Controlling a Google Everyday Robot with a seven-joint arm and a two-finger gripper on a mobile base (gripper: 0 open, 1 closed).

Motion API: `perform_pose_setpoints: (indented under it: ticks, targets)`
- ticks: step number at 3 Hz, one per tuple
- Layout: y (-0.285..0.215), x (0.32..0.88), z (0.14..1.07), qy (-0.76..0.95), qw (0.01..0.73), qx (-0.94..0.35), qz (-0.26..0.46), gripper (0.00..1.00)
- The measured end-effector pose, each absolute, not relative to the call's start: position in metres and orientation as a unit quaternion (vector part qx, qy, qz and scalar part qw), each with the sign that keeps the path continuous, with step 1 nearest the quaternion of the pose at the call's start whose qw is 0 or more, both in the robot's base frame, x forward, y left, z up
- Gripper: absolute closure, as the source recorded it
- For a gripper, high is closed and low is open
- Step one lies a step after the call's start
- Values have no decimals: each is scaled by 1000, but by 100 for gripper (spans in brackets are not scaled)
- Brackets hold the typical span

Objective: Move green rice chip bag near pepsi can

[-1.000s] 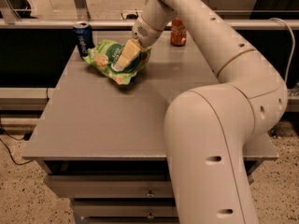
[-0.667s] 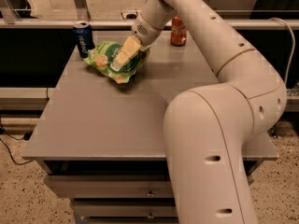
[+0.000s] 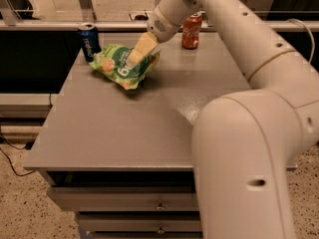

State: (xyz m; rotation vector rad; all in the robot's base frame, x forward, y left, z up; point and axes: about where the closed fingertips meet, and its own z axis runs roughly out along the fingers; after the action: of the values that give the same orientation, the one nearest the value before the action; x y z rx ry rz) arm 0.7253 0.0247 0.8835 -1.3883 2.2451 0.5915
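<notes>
1. Fingers [image 3: 143, 45] of the gripper [image 3: 135, 58] are open at the upper right part of the bag [image 3: 118, 66], not pinching its crinkled film.
2. Gripper sits over the far left part of the bench [image 3: 114, 128], angled down and to the left.
3. Bag slopes, its left end low and its right end up at the fingers; it rests on the bench.
4. Pepsi can [image 3: 88, 41] stands upright just beside the bag's left end, at the bench's far left corner.
5. Orange can [image 3: 190, 31] stands upright near the far edge, well apart from the bag, with the arm [image 3: 249, 59] passing close by its top.
</notes>
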Motion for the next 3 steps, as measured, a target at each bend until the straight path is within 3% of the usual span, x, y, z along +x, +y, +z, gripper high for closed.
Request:
perform_pose_setpoints:
  ticks: [3]
  targets:
    - [-86,642,962,736,439,-470,213,0]
